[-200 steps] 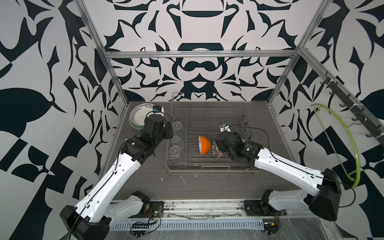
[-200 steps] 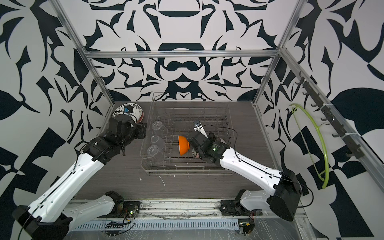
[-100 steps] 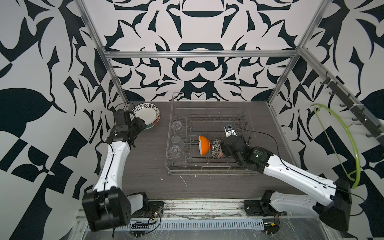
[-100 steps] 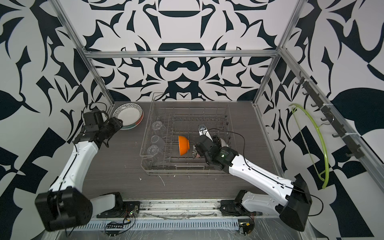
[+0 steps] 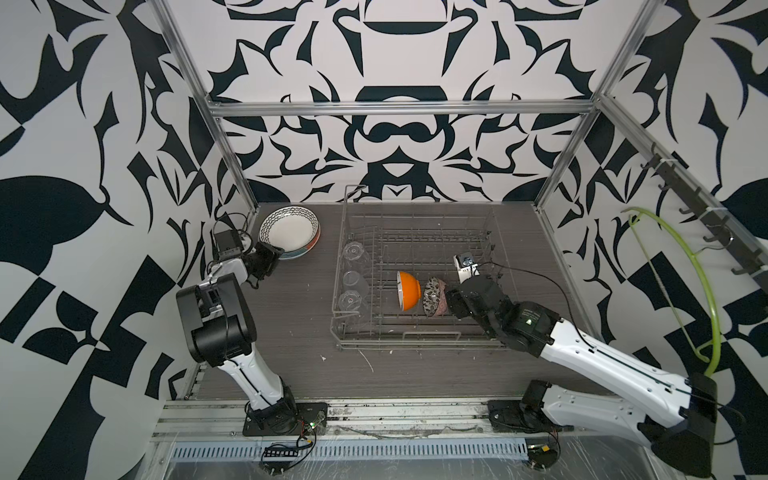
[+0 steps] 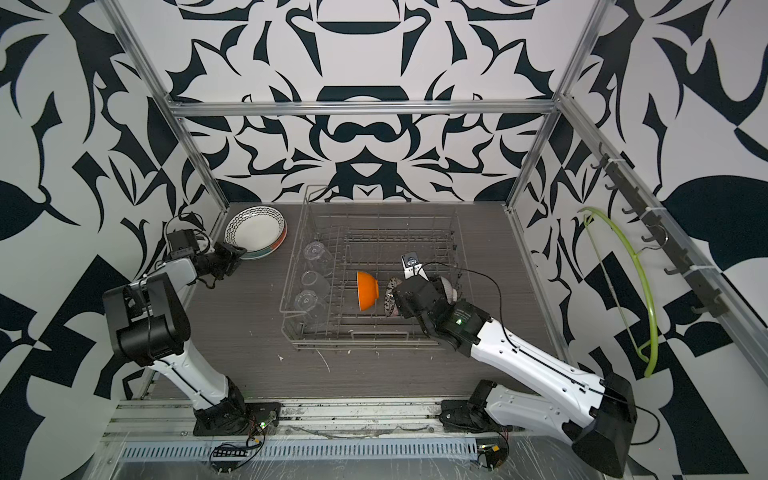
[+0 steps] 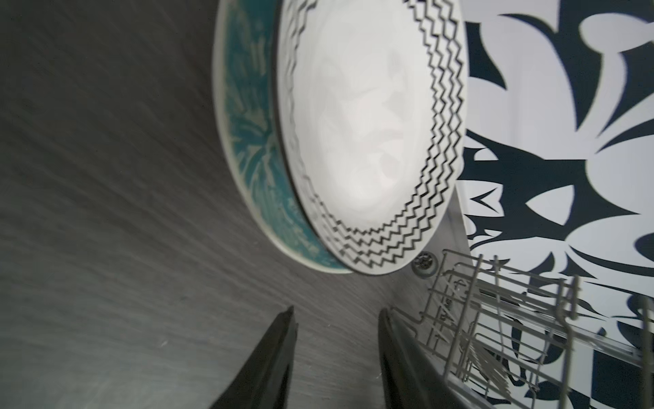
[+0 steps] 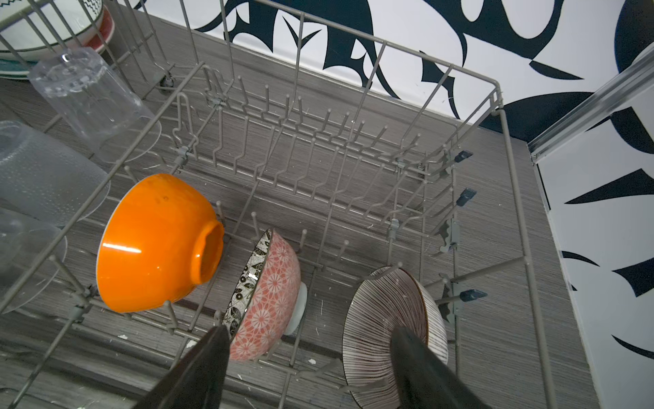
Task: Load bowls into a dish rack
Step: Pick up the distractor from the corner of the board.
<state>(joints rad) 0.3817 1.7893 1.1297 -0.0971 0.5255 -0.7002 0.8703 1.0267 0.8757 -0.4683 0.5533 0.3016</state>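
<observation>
Right wrist: rack (image 8: 497, 94) w/ 3 bowls (image 8: 155, 240), 3 glasses (image 8: 88, 99).

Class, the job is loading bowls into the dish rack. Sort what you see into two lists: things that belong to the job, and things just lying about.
Belongs to the job:
- orange bowl
- floral bowl
- striped bowl
- zigzag-rimmed dish, stacked on a teal plate outside the rack
- dish rack, which holds all three bowls

Just lying about:
- clear glasses, upside down in the rack

Orange bowl (image 8: 155, 244), floral bowl (image 8: 265, 297), striped bowl (image 8: 375, 311) stand edgewise inside dish rack (image 5: 419, 239).
</observation>
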